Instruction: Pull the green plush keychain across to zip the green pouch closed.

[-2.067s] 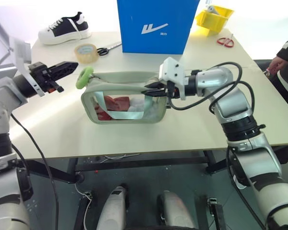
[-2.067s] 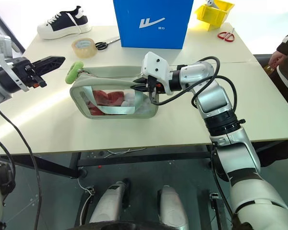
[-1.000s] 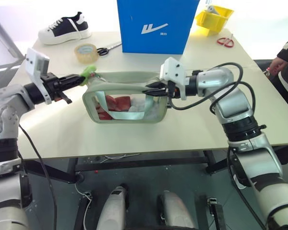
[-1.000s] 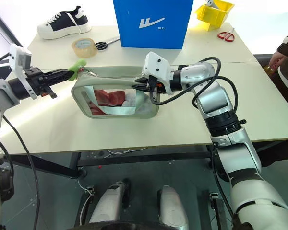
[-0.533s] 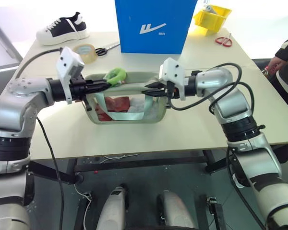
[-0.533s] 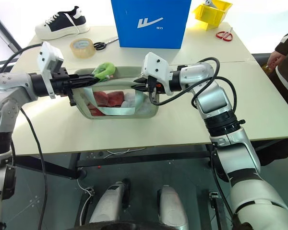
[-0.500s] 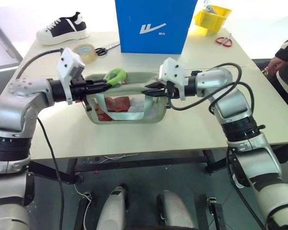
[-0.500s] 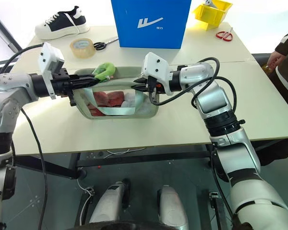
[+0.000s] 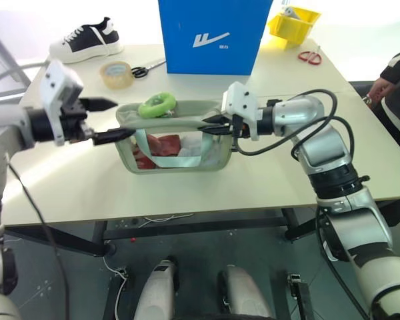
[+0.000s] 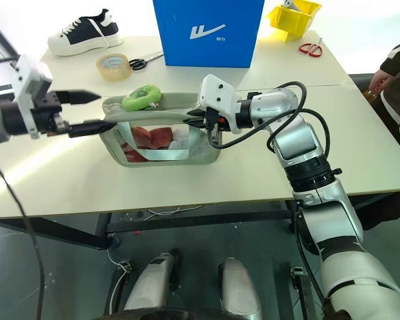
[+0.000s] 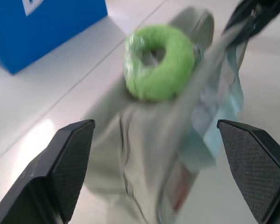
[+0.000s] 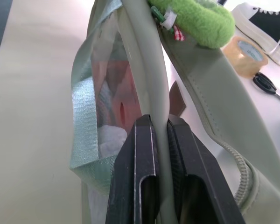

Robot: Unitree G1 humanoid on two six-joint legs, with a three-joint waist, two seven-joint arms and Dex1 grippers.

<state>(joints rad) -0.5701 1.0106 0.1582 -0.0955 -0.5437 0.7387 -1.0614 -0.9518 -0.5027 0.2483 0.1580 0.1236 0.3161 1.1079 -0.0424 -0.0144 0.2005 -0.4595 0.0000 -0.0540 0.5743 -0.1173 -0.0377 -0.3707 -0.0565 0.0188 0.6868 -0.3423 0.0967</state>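
You are looking down on a pale cream worktop [image 9: 187,193] on a dark metal frame [image 9: 187,227], with a seam in it beyond the jaws. Under it lies a grey floor [image 9: 267,267] with a loose white cable [image 9: 161,218] at the worktop's near edge. Strong light washes out the far side.

A pale table [image 9: 187,193] is carrying the clutter.
The green pouch [image 9: 177,143] is sitting mid-table; behind it a blue box [image 9: 213,33] is standing, with a tape roll [image 9: 119,72], black scissors [image 9: 145,68] and a sneaker [image 9: 87,40] lying to the box's left, a yellow bin [image 9: 297,23] and red scissors [image 9: 311,57] to its right.
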